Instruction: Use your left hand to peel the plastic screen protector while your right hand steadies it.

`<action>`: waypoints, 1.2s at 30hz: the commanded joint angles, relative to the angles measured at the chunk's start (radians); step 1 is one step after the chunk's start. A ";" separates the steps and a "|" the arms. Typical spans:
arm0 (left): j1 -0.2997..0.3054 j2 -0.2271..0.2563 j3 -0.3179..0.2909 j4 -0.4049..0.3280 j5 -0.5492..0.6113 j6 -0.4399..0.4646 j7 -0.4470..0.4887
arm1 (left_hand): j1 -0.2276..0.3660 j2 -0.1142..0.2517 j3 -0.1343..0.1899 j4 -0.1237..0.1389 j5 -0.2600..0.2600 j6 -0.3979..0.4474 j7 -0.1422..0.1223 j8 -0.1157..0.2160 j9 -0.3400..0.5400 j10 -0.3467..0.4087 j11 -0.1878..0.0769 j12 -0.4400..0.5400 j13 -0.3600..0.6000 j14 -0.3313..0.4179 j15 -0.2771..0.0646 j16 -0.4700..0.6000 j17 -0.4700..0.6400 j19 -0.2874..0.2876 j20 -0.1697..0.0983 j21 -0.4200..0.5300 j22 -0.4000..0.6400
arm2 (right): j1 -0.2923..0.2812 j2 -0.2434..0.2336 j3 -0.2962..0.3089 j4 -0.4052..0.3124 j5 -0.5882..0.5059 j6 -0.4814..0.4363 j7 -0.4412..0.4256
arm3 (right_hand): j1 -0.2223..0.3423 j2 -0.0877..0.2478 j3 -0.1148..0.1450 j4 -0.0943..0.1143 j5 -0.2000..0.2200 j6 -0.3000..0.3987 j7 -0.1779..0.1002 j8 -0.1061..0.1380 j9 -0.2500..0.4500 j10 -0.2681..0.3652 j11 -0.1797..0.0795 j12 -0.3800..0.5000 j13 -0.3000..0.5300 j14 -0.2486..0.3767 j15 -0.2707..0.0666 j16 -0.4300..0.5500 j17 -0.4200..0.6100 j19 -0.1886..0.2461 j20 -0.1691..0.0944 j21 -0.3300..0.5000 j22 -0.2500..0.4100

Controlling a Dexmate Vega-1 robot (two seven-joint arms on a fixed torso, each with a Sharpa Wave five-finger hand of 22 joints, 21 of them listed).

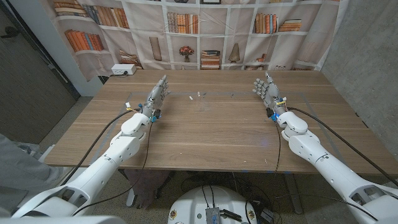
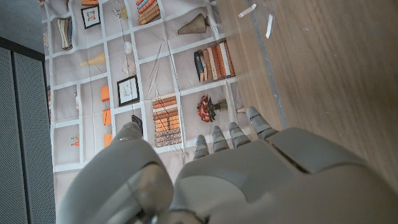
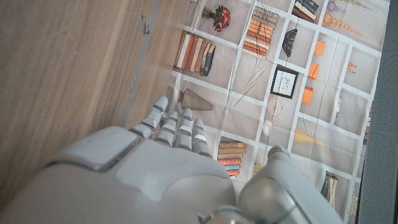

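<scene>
Head view looks down on a wide wooden counter (image 1: pixel 211 127) whose far edge meets a hanging backdrop (image 1: pixel 205 31) printed with bookshelves, vases and flowers. A dark wall panel stands to the left of the backdrop, and grey wall to the right.

Both white arms reach in from the near corners, with black cables running along them. The left hand (image 1: pixel 157 94) is raised over the far left part of the counter, fingers straight and apart, holding nothing. The right hand (image 1: pixel 267 89) stands well apart from it over the far right part, likewise spread and holding nothing. In the left wrist view the left hand's fingertips (image 2: pixel 214 138) point toward the backdrop; the right wrist view shows the right hand's fingertips (image 3: pixel 180 124) doing the same.

A white box (image 1: pixel 122 70) sits at the far left corner of the counter. Between the two hands, near the far edge, lie a few small white scraps (image 1: pixel 200 94). Whether any of these is the screen protector I cannot tell; no clear sheet can be made out on the wood.
</scene>
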 commanded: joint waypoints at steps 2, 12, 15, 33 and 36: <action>0.031 -0.070 -0.098 -0.021 0.093 0.048 -0.065 | 0.004 0.002 0.008 -0.001 0.004 0.004 -0.009 0.009 0.005 0.002 -0.011 0.007 0.005 -0.012 0.004 0.004 0.001 -0.004 0.006 0.003 0.003 | -0.006 0.012 0.000 -0.008 0.006 -0.018 0.002 | 0.012 0.001 0.007 -0.004 0.006 0.008 0.003 0.007 0.001 0.013 -0.003 0.011 0.004 0.011 -0.002 0.005 0.001 0.000 0.001 -0.001 0.003; 0.066 -0.049 -0.129 -0.106 0.214 0.063 -0.030 | 0.008 0.005 0.008 -0.006 0.004 0.033 -0.011 0.018 0.004 0.039 -0.021 0.021 0.003 -0.020 0.011 0.002 -0.002 -0.005 0.014 -0.010 0.004 | -0.005 0.012 -0.011 -0.037 -0.017 -0.039 -0.024 | 0.016 0.004 0.008 -0.006 0.006 0.008 0.006 0.006 0.001 0.016 -0.001 0.012 0.003 0.013 0.001 0.004 0.000 0.001 0.003 -0.008 0.003; 0.078 -0.063 -0.147 -0.109 0.203 0.052 -0.027 | 0.012 0.007 0.009 -0.009 0.004 0.044 -0.019 0.022 0.003 0.055 -0.023 0.026 0.003 -0.026 0.011 0.001 -0.003 -0.004 0.013 -0.014 0.004 | -0.004 0.015 -0.013 -0.037 -0.019 -0.039 -0.025 | 0.016 0.004 0.008 -0.007 0.006 0.009 0.006 0.006 0.001 0.016 -0.001 0.012 0.003 0.011 0.001 0.003 0.000 0.002 0.004 -0.010 0.004; 0.039 -0.051 -0.114 -0.135 0.337 0.098 0.054 | 0.033 0.013 0.015 -0.026 0.006 0.092 -0.016 0.032 0.000 0.129 -0.046 0.046 0.002 -0.017 0.007 0.010 -0.005 0.001 0.013 -0.034 0.006 | -0.011 -0.015 -0.001 -0.073 -0.012 -0.053 -0.007 | 0.022 0.006 0.008 -0.013 0.005 0.007 0.003 0.005 0.001 0.020 -0.005 0.012 0.003 -0.001 0.000 -0.004 -0.001 -0.005 0.006 -0.026 0.004; 0.043 -0.032 -0.100 -0.160 0.389 0.095 0.089 | 0.037 0.013 0.016 -0.030 0.007 0.093 -0.016 0.032 0.000 0.138 -0.053 0.048 0.002 -0.012 0.004 0.012 -0.005 0.002 0.013 -0.036 0.006 | -0.006 -0.032 -0.008 -0.091 -0.029 -0.075 -0.015 | 0.022 0.006 0.007 -0.013 0.004 0.009 0.003 0.005 0.001 0.020 -0.004 0.012 0.003 -0.003 0.002 -0.004 0.000 -0.006 0.007 -0.028 0.004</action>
